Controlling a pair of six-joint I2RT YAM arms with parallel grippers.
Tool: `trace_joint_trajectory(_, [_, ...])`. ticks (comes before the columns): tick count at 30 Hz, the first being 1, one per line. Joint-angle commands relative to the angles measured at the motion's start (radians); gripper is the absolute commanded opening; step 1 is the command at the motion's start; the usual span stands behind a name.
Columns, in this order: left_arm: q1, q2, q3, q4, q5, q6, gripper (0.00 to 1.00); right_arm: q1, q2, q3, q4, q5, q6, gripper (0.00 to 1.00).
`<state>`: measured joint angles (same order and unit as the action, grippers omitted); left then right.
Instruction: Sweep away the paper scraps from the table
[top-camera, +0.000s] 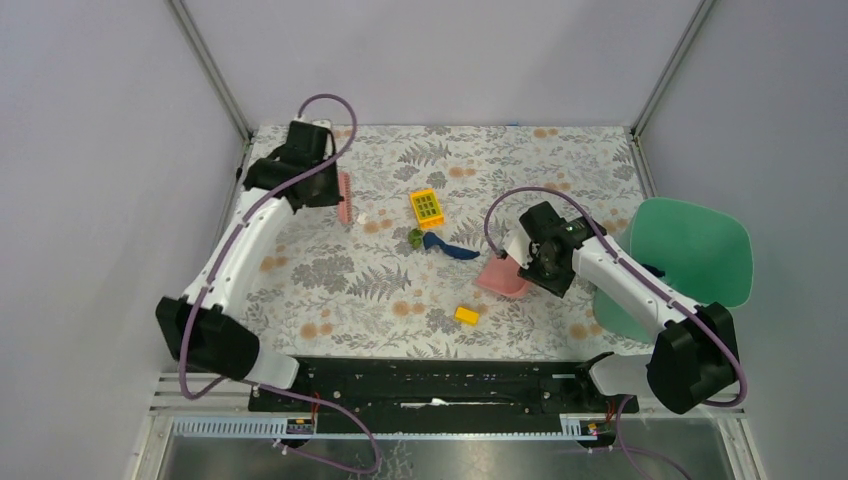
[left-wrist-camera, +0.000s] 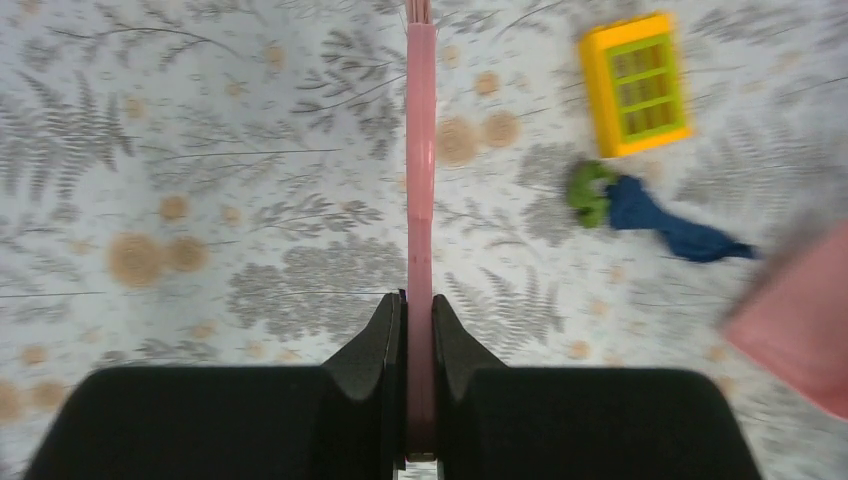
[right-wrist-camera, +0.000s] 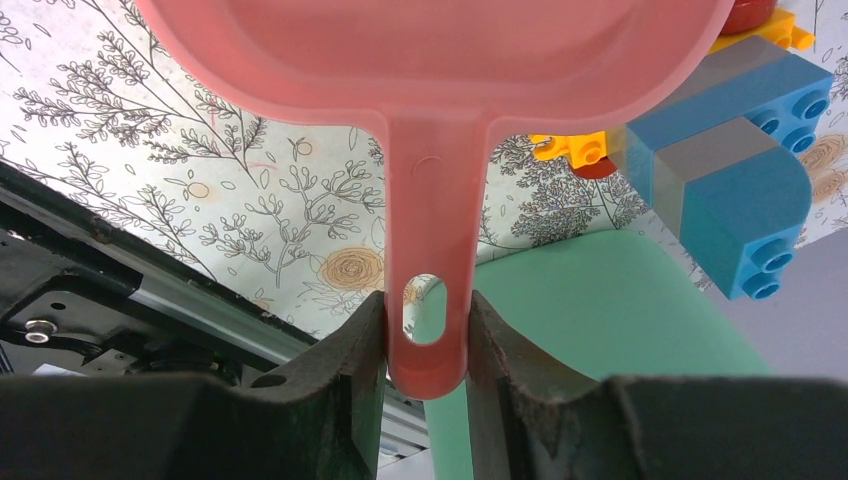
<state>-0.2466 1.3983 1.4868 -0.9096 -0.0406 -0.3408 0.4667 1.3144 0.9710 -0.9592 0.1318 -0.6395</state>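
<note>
A dark blue paper scrap (top-camera: 450, 247) (left-wrist-camera: 675, 225) lies mid-table, with a small green crumpled bit (top-camera: 414, 238) (left-wrist-camera: 588, 192) touching its left end. Over the far left of the flower-print table (top-camera: 330, 280), my left gripper (top-camera: 325, 190) (left-wrist-camera: 420, 305) is shut on the handle of the pink comb-like brush (top-camera: 344, 197) (left-wrist-camera: 421, 180). My right gripper (top-camera: 530, 262) (right-wrist-camera: 427, 310) is shut on the handle of the pink dustpan (top-camera: 503, 275) (right-wrist-camera: 430, 60). The pan sits just right of the blue scrap.
A yellow grid block (top-camera: 427, 208) (left-wrist-camera: 637, 82) lies behind the scraps, and a small yellow brick (top-camera: 466, 315) lies nearer the front edge. The green tray (top-camera: 690, 250) (right-wrist-camera: 600, 320) sits at the right. Blue and grey blocks (right-wrist-camera: 740, 170) show beside it.
</note>
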Motion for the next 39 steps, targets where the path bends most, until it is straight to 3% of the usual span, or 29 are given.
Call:
trace_joint_trajectory(1, [-0.087, 0.123, 0.063, -0.066, -0.355, 0.199, 0.00, 0.008, -0.005, 0.026, -0.039, 0.014, -0.037, 0.00])
trace_joint_trajectory(8, [-0.202, 0.355, 0.165, -0.012, -0.619, 0.359, 0.02, 0.008, 0.028, 0.014, -0.057, -0.012, -0.066, 0.00])
trace_joint_trajectory(14, [-0.274, 0.581, 0.251, -0.016, -0.589, 0.443, 0.03, 0.008, 0.072, 0.017, -0.040, 0.002, -0.099, 0.00])
trace_joint_trajectory(18, [-0.307, 0.677, 0.315, -0.083, -0.445, 0.427, 0.02, 0.009, 0.112, 0.048, -0.032, 0.004, -0.098, 0.00])
trace_joint_trajectory(28, [-0.453, 0.605, 0.255, -0.249, -0.269, 0.269, 0.01, 0.009, 0.180, 0.103, -0.009, -0.012, -0.096, 0.00])
trace_joint_trajectory(33, [-0.536, 0.543, 0.149, -0.239, -0.166, 0.208, 0.01, 0.008, 0.229, 0.123, -0.011, -0.019, -0.090, 0.00])
trace_joint_trajectory(39, [-0.586, 0.509, 0.124, -0.143, -0.060, 0.154, 0.01, 0.010, 0.269, 0.156, -0.012, -0.058, -0.109, 0.00])
